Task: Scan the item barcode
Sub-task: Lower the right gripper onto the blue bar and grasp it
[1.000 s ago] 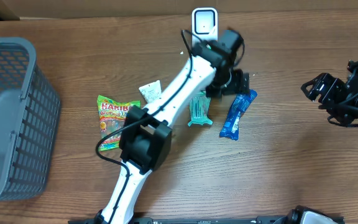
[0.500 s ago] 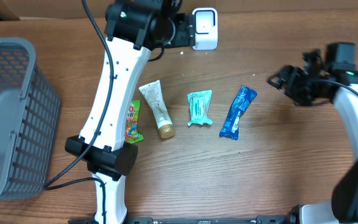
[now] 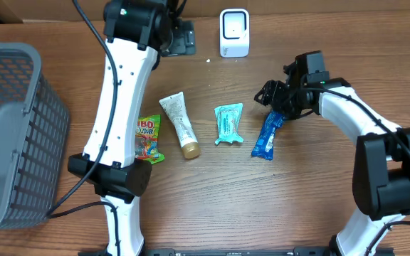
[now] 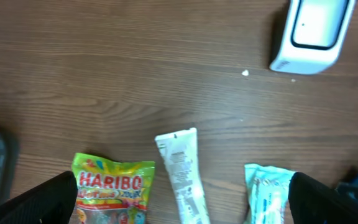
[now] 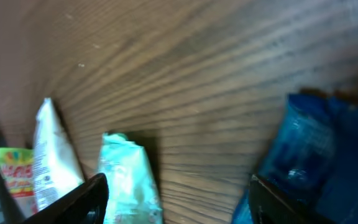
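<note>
The left gripper [image 3: 182,39] has been drawn away from the row of goods and is now held up beside the scanner [image 3: 234,32]. Its jaws are spread wide and nothing is held. Through the gap in its wrist view, the Haribo bag [image 4: 112,186], the tube [image 4: 182,171] and the teal packet [image 4: 266,190] are seen lying apart on the wood below, with the scanner farther ahead, toward the right finger's side. Over the same second the right gripper [image 3: 275,99] has been brought in from the far side of the table and is now placed over the upper end of the blue packet [image 3: 269,135]. Its jaws are parted and nothing is clasped. In the right wrist view the blue packet is seen beside and beyond one finger [image 5: 272,199] rather than squarely in the gap, where bare wood and the teal packet show. The blue packet lies flat and unmoved, well short of the scanner. It is judged that the pick has been passed to the right arm and that this packet is the item meant for scanning. The jaws must yet be centred over it and closed before it can be lifted toward the scanner's window. No barcode can be made out on it.
</note>
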`<state>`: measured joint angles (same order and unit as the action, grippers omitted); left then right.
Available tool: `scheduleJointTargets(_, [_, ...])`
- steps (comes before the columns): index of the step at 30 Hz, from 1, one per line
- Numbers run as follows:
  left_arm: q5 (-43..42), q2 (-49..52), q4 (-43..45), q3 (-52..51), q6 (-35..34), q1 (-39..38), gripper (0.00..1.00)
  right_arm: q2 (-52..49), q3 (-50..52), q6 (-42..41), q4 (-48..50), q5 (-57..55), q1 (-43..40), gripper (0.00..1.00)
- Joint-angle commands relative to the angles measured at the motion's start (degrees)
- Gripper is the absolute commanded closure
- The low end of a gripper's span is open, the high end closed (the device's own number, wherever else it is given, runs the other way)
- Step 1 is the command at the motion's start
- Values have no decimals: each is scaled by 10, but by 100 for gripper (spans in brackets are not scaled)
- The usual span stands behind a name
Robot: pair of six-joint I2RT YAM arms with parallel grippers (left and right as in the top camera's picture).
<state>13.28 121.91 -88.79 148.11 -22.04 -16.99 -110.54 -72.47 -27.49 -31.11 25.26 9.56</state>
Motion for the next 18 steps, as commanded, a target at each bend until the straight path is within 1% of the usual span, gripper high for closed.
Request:
scheduleJointTargets(1, [17, -2, 5, 2, 7, 6, 0, -7, -2, -11, -40, -78, -2, 30])
scheduleJointTargets(5, [17, -2, 6, 2, 7, 5, 0, -7, -2, -10, -102, -189, -9, 30])
scheduleJointTargets(6, [17, -2, 6, 2, 7, 5, 0, -7, -2, -11, -109, -199, -11, 30])
scheduleJointTargets(7, [17, -2, 6, 2, 7, 5, 0, -7, -2, -10, -134, -227, -22, 30])
scheduleJointTargets(9, [17, -2, 6, 2, 7, 5, 0, -7, -3, -10, -172, -242, -43, 29])
scheduleJointTargets(10, [17, -2, 6, 2, 7, 5, 0, -7, -3, -10, -181, -242, -49, 28])
scheduleJointTargets(11, [17, -2, 6, 2, 7, 5, 0, -6, -4, -10, -211, -241, -65, 21])
scheduleJointTargets(12, [17, -2, 6, 2, 7, 5, 1, -6, -7, -5, -240, -239, -80, 19])
scheduleJointTargets(14, [17, -2, 6, 2, 7, 5, 0, -6, -21, 42, -288, -215, -102, 17])
scheduleJointTargets(15, [17, -2, 6, 2, 7, 5, 0, -6, -41, 79, -329, -194, -117, 16])
scheduleJointTargets(18, [17, -2, 6, 2, 7, 5, 0, -6, -133, 146, -443, -134, -150, 16])
